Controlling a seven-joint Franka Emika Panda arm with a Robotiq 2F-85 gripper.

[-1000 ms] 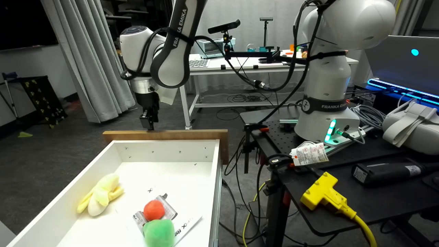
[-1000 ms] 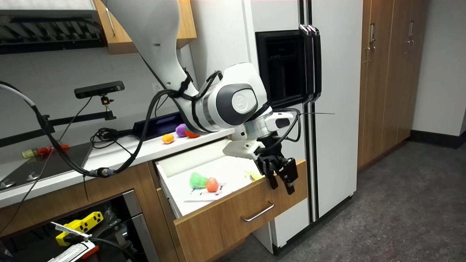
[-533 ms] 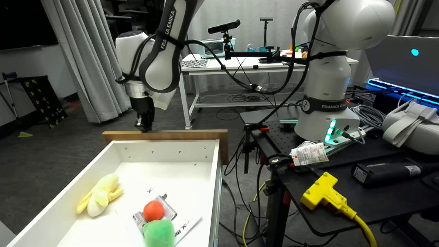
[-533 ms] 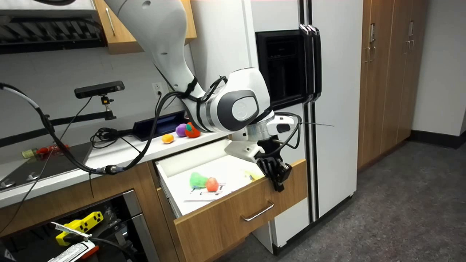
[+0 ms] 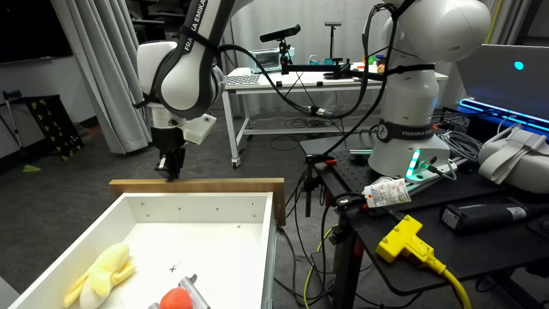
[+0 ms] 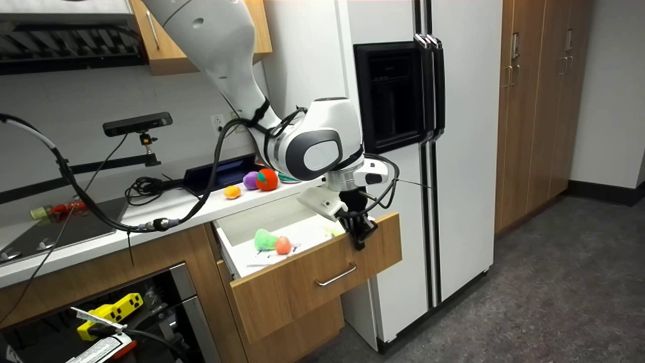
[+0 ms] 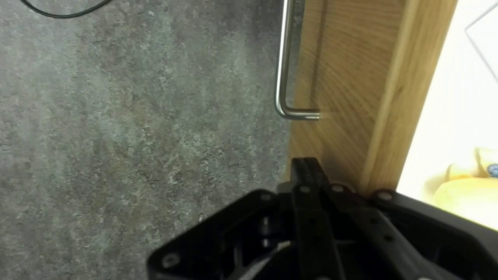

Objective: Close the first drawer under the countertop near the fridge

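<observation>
While the gripper [image 7: 308, 171] points down with its jaws pressed together and nothing seen between them, it stands just outside the front of the drawer [image 6: 300, 286], touching it or nearly so; which, I cannot tell. In the wrist view the drawer lies to the right of the jaws, toward the counter [image 6: 151, 212], so the coming push should go that way. The front's long axis runs crosswise to that push, and the gripper is off centre, past one end of the handle [image 7: 283, 54] and on the side of the fridge [image 6: 466, 131]; pushing there might make the drawer bind. The drawer juts well out from beneath the counter, so the closing looks far from finished. There is one arm [image 6: 229, 65], so no question of which is nearer; one open drawer, one handle, one fridge. Inside the drawer are one yellow toy [image 5: 103, 274], one red ball [image 5: 176, 299] and one green toy [image 6: 264, 240], with packets [image 5: 195, 294] too overlapped to count. On the counter sit one orange [image 6: 232, 192], one purple ball [image 6: 250, 180], one red fruit [image 6: 267, 180], one dark box [image 6: 232, 170] and, mostly hidden behind the arm, one striped thing [image 6: 289, 178] I cannot make out.
</observation>
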